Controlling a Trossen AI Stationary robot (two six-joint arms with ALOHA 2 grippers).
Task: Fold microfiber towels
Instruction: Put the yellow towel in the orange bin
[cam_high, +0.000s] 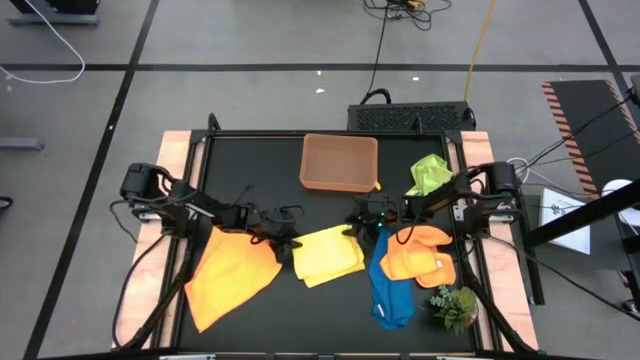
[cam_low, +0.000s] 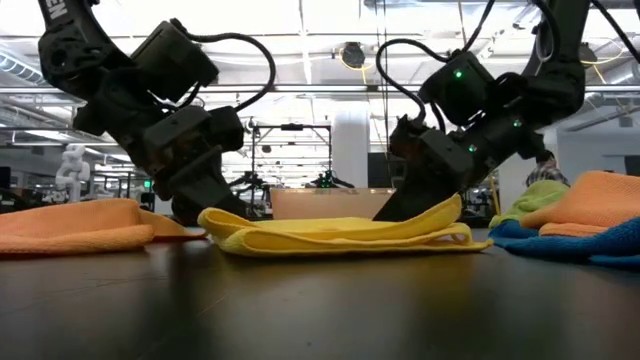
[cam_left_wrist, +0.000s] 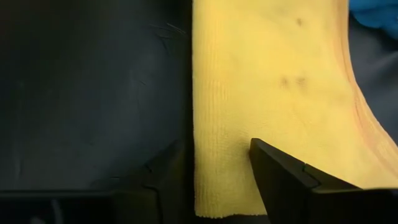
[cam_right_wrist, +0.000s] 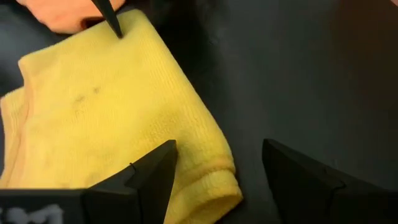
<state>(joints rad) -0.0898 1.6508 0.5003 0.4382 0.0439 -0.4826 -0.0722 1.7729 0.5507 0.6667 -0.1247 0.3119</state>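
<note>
Yellow towel (cam_high: 328, 254) folded — both grippers parted at its ends.

Overhead, table-level, two close wrist views — all share yellow towel (cam_high: 328, 254).

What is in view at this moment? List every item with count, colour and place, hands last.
yellow towel: one, yellow, folded, table centre, between both hands.
orange towel: one, orange, spread at the left front.
second orange towel: one, orange, bunched at the right, partly on the blue one.
blue towel: one, blue, right front.
green towel: one, lime green, right rear.
tray: one, tan, rear centre.
plant sprig: one, green, right front corner.
left hand: open, straddling the yellow towel's edge.
right hand: open, over the towel's opposite corner.
</note>
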